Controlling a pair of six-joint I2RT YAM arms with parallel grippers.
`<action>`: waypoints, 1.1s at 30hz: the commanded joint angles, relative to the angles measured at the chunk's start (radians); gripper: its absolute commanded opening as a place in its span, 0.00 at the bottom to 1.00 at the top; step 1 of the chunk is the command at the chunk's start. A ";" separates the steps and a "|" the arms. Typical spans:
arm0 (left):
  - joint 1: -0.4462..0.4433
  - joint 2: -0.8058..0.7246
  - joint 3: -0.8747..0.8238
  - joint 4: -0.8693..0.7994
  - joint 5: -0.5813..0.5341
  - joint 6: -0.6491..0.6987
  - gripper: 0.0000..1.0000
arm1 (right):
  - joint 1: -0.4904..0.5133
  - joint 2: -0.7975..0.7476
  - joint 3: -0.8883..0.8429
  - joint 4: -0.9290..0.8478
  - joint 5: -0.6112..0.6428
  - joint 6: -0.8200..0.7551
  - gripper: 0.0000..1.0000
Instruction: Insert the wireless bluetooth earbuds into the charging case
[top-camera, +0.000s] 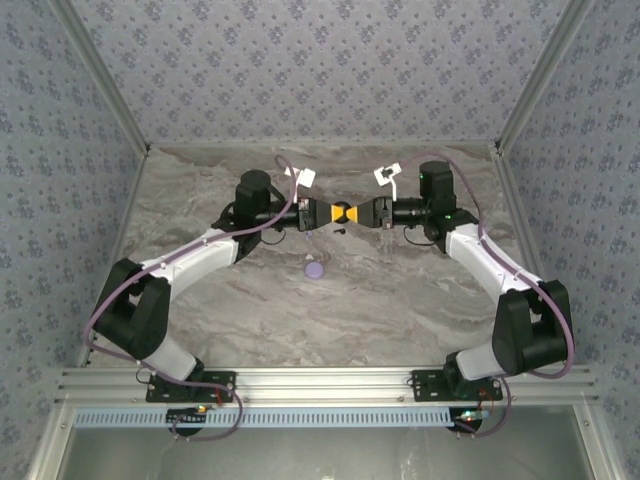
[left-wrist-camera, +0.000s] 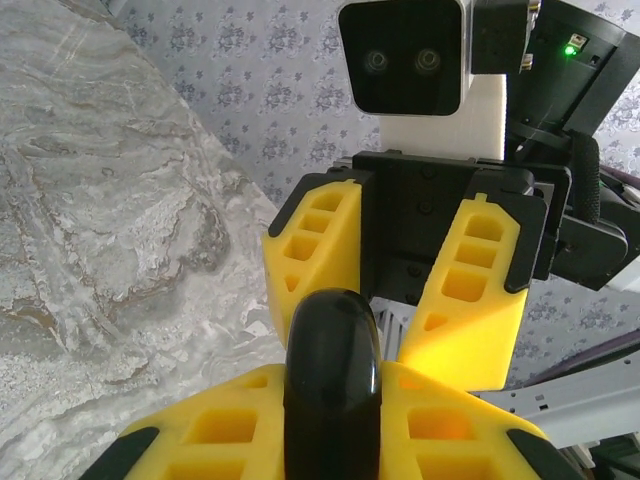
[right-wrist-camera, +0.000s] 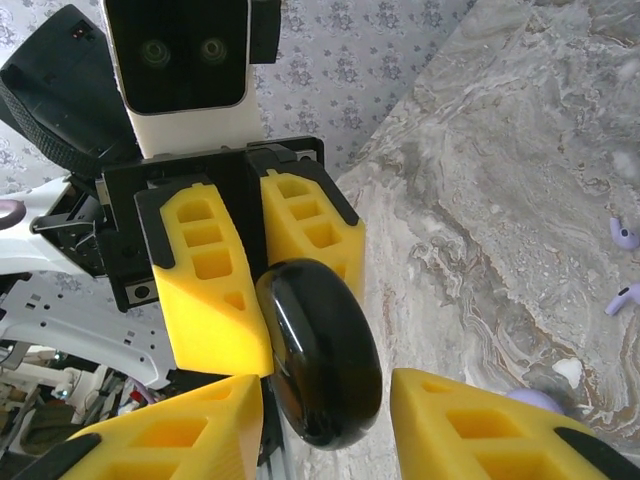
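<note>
My left end effector (left-wrist-camera: 332, 400) is clamped on the black round disc (right-wrist-camera: 320, 350), right end effector (right-wrist-camera: 325, 400) part-open around it, handover I guess; lavender charging case (top-camera: 316, 268) and earbuds (right-wrist-camera: 622, 232) sit on the worktop (top-camera: 400, 300) below.

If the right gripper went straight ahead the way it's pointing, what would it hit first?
Probably the black disc, clamped in the left gripper directly facing it.

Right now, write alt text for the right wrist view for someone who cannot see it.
A black round disc, edge-on, is held in the left gripper, and the right gripper stands open on either side of it. Two small lavender earbud-shaped pieces lie on the marble table at right.
</note>
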 joint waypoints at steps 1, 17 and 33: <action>-0.006 -0.030 0.000 0.051 0.035 -0.007 0.19 | 0.010 0.014 0.037 0.009 -0.032 -0.017 0.39; -0.018 -0.043 0.012 -0.053 0.007 0.062 0.36 | 0.007 0.000 0.045 -0.014 -0.003 -0.019 0.20; -0.018 -0.047 -0.016 -0.032 -0.038 0.038 0.41 | 0.012 -0.018 0.044 0.008 0.008 0.008 0.19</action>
